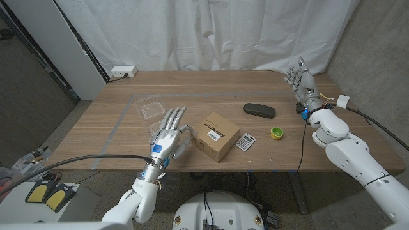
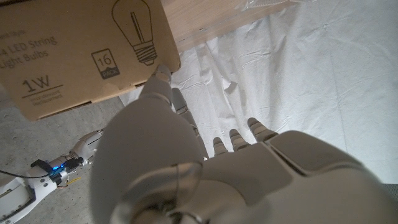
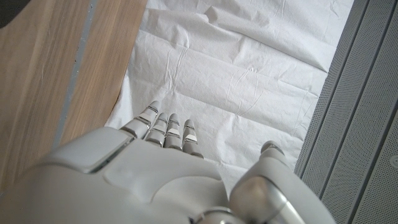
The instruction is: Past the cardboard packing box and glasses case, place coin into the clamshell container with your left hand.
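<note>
- The left robot hand (image 1: 167,137) hovers with fingers spread and nothing in it, just beside the cardboard packing box (image 1: 217,135) printed with a light bulb
- The right robot hand (image 1: 301,78) stands upright and released at the far right of the worktop (image 1: 211,86), well away from everything
- I cannot make out the coin anywhere; it may be hidden by the left robot hand or too small to see
- A coin would be light, rigid, thin and slick on wood, so I would pinch it by its rim
- The clamshell container (image 1: 153,107) is clear plastic, flimsy-looking, beyond the left robot hand; whether it is open, I cannot tell, and nothing shows inside
- The black glasses case (image 1: 259,110) lies closed, with a calculator (image 1: 245,141) and a small green tape roll (image 1: 277,133) near it
</note>
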`<state>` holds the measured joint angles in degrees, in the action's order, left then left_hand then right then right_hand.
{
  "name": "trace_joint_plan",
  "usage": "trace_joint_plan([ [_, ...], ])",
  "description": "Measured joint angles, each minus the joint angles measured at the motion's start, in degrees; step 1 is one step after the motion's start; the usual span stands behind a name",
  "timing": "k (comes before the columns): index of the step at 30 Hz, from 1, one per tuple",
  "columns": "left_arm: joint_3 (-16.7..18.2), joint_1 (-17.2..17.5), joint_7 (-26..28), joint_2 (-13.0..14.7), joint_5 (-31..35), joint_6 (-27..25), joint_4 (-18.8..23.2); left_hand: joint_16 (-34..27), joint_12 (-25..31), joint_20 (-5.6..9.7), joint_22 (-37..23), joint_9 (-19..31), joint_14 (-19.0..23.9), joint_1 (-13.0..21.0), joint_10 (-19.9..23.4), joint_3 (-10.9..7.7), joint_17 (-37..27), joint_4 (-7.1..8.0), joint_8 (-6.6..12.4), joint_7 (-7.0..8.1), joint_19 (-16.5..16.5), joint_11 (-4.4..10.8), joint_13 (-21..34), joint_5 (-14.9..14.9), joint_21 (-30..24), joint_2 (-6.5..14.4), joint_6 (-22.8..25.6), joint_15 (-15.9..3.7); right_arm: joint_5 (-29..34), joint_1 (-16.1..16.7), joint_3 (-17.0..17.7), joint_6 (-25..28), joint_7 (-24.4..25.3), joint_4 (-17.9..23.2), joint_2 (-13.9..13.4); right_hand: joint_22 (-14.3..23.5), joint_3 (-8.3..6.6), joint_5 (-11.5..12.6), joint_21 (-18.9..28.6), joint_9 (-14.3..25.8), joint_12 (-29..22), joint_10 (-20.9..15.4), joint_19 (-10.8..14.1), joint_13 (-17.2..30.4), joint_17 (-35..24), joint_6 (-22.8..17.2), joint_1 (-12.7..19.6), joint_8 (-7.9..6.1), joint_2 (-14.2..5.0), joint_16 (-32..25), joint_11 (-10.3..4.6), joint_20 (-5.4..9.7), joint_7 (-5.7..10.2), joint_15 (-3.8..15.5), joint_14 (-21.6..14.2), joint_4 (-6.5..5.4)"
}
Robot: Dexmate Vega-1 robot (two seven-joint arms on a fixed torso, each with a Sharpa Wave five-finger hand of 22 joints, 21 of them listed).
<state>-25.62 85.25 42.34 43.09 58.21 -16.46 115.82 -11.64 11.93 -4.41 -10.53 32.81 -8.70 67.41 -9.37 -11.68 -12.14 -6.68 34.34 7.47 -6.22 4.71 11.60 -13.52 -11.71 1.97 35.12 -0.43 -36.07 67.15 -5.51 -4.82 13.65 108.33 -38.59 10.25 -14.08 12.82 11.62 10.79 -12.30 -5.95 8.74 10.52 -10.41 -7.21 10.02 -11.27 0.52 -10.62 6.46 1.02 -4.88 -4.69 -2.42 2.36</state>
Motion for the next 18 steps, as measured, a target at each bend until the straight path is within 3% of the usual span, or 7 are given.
trace_joint_plan([
  [18,-1.4,0.1,-0.6,-1.4,5.5,-5.7,0.8,0.2,0.0,-1.93,-0.3,2.1,-0.9,0.5,-0.2,0.0,0.0,0.0,1.73,-0.2,-3.4,-0.2,0.0,0.0,0.7,0.5,-1.4,0.86,-0.4,0.2,0.2,0.6,0.1,0.2,-0.4,0.0,0.24,0.0,0.0,0.0,0.0,0.0,0.0,0.0,0.0,0.0,0.0,0.0,0.0,0.0,0.0,0.0,0.0,0.0,0.0,0.24],
])
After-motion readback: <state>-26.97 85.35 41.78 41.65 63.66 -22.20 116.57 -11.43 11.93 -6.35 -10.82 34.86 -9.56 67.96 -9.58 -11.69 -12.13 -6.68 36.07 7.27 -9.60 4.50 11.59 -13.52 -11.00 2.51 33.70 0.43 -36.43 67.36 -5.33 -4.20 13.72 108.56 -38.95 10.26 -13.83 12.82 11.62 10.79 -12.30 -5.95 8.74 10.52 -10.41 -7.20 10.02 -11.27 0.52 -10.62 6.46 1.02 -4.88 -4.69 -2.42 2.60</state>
